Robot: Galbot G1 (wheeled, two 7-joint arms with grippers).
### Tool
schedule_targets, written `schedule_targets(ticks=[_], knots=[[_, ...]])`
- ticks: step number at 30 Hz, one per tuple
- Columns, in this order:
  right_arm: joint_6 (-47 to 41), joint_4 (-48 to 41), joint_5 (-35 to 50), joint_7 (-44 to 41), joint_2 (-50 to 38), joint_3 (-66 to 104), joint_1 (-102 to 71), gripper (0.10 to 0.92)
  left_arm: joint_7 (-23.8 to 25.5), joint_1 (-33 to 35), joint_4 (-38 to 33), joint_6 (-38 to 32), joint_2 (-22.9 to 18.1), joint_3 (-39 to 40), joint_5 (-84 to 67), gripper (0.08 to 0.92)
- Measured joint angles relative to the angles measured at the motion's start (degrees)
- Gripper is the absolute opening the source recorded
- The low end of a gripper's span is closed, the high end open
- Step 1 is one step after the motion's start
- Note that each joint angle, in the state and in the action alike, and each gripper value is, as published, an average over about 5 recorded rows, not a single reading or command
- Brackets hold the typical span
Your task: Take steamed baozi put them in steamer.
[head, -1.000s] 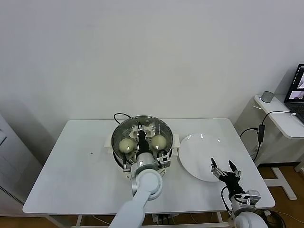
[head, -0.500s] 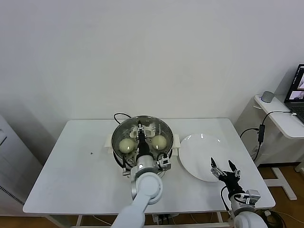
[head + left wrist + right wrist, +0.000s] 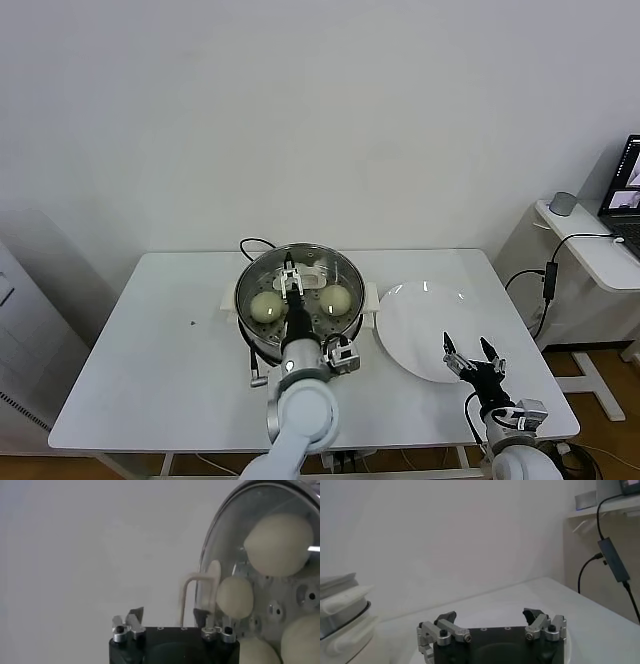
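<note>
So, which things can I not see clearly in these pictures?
- Steamer, head view: the left gripper and its arm cover the tray's middle, so only two baozi show clearly.
- Left wrist view: four baozi show, but the picture edges cut two of them off.
- Plate, head view: the right gripper hides its near edge.
- Laptop: cut off by the edge, screen too small to read.

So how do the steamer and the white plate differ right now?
The steamer is a deep, shiny steel pot; the plate is flat and white. The steamer holds steamed baozi, while the plate is bare. The left gripper hangs open over the steamer; the right gripper waits open at the plate's near edge. Both are round and sit on the table.
</note>
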Motion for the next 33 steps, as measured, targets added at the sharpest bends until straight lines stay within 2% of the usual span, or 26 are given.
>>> schedule_targets(ticks=[11, 18, 24, 28, 33], knots=[[0.8, 0.5, 0.1, -0.6, 0.2, -0.2, -0.7, 0.823, 0.4, 3.9, -7.0, 0.0, 0.4, -1.1, -0.4, 0.823], [1.5, 2.4, 0.4, -1.9, 0.7, -1.1, -1.9, 0.823, -3.6, 6.9, -12.7, 0.0, 3.1, -6.4, -6.4, 0.823], [3.4, 4.0, -0.8, -2.6, 0.6, -2.2, -2.2, 0.823, -7.4, 9.6, -16.9, 0.0, 5.8, -14.9, -22.6, 0.823], [4.5, 5.6, -2.0, -2.2, 0.9, -2.8, -2.8, 0.823, -8.7, 12.0, -18.7, -1.1, 6.2, -21.7, -37.4, 0.823], [5.1, 7.6, -3.4, -1.6, 1.0, -3.6, -4.2, 0.823, -8.7, 16.8, -19.7, -8.9, 5.1, -29.2, -54.5, 0.823]])
